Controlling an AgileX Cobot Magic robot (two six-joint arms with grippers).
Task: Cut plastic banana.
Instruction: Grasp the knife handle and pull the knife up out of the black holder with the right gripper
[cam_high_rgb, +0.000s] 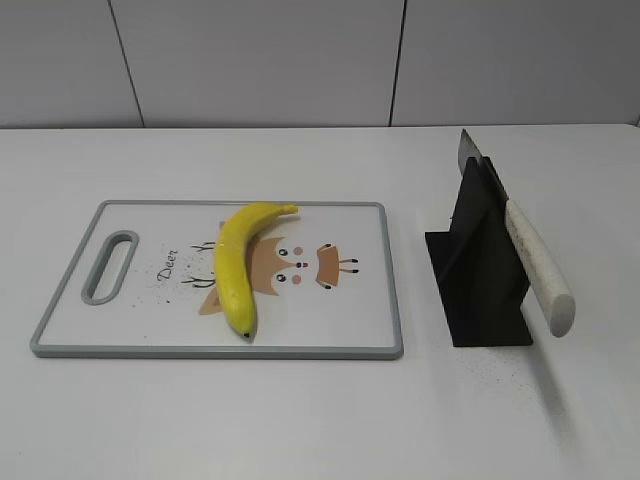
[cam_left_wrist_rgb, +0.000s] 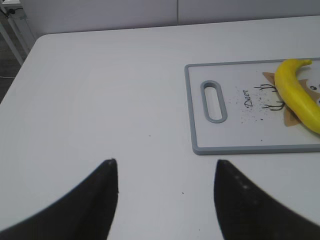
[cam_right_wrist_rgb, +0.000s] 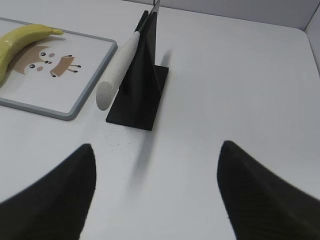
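Only the fingers of each gripper show, and only in the wrist views; no arm appears in the exterior view. The left gripper (cam_left_wrist_rgb: 165, 200) has two matte black fingers (cam_left_wrist_rgb: 95, 205) that broaden toward the bottom edge and narrow to blunt, slightly rounded tips, with faint pale specks on the right one. The right gripper (cam_right_wrist_rgb: 155, 195) has the same black, curved, horn-like fingers (cam_right_wrist_rgb: 255, 195), smooth and without visible markings, screws or cables.
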